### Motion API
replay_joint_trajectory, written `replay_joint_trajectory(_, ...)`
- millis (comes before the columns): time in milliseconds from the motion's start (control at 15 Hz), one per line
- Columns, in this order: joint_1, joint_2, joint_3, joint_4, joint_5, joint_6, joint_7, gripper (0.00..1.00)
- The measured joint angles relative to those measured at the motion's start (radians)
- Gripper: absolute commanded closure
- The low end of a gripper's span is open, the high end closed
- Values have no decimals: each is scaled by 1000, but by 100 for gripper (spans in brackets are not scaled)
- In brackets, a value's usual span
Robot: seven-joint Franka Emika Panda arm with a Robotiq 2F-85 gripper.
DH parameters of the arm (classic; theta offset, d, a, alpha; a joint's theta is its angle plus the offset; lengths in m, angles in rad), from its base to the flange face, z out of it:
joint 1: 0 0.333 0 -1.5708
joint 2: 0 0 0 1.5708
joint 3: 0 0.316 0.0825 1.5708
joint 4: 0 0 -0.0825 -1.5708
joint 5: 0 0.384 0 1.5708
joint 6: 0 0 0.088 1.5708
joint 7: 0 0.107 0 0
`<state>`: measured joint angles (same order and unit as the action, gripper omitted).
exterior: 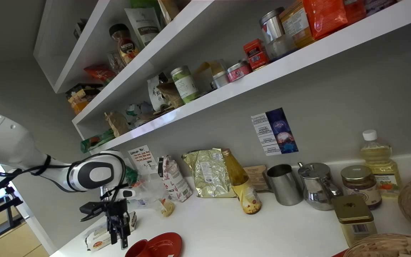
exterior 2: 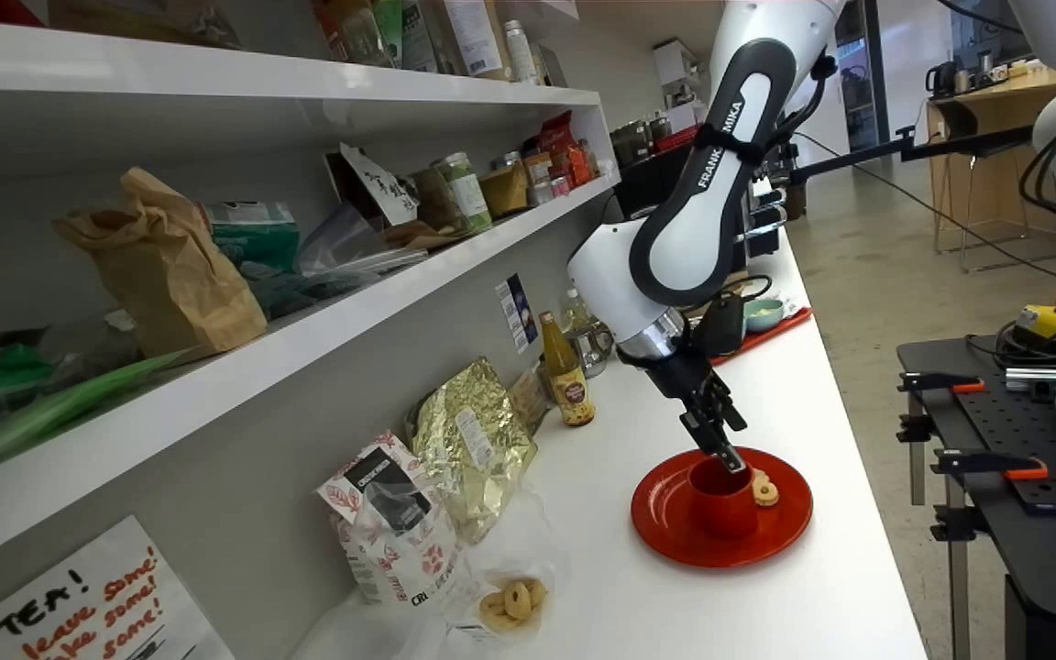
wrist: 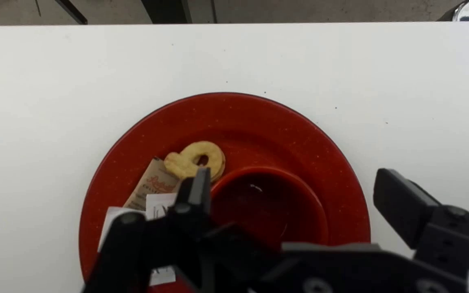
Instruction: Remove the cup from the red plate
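Observation:
The red cup (exterior 2: pixel 722 506) stands upright on the red plate (exterior 2: pixel 661 518); in an exterior view the cup (exterior: pixel 138 249) and plate (exterior: pixel 168 243) are cut by the lower edge. My gripper (exterior 2: pixel 730 458) points down close to the cup's rim. In the wrist view the gripper (wrist: pixel 291 179) is open, with the cup (wrist: pixel 273 203) between its spread fingers. The left finger overlaps the cup's left rim; the right finger lies past the right edge of the plate (wrist: pixel 255 118). Whether a finger touches the cup cannot be told. The gripper hides the cup's near side.
Ring cookies (wrist: pixel 200 159) and paper packets (wrist: pixel 153 185) lie on the plate beside the cup. A gold bag (exterior 2: pixel 478 449), a bottle (exterior 2: pixel 567 376) and a paper bag (exterior 2: pixel 395 522) stand along the wall. A shelf (exterior 2: pixel 455 252) overhangs the table. The table's edge (wrist: pixel 234 24) runs beyond the plate.

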<state>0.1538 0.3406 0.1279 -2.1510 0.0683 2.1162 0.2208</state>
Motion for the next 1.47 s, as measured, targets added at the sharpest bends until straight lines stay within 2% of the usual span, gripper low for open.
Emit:
replay_joint_trajectory(467, -9, 46, -34, 3, 1, 10, 23, 0)
replay_joint_trajectory(867, -7, 57, -80, 6, -6, 96, 135, 0)
replay_joint_trajectory(1133, 2, 76, -84, 8, -13, 114, 197, 0)
replay_joint_trajectory(1200, 8, 84, -84, 8, -13, 114, 208, 25)
replay_joint_trajectory(1333, 19, 100, -84, 10, -13, 114, 223, 33)
replay_joint_trajectory(1467, 28, 114, -84, 14, -13, 114, 228, 49)
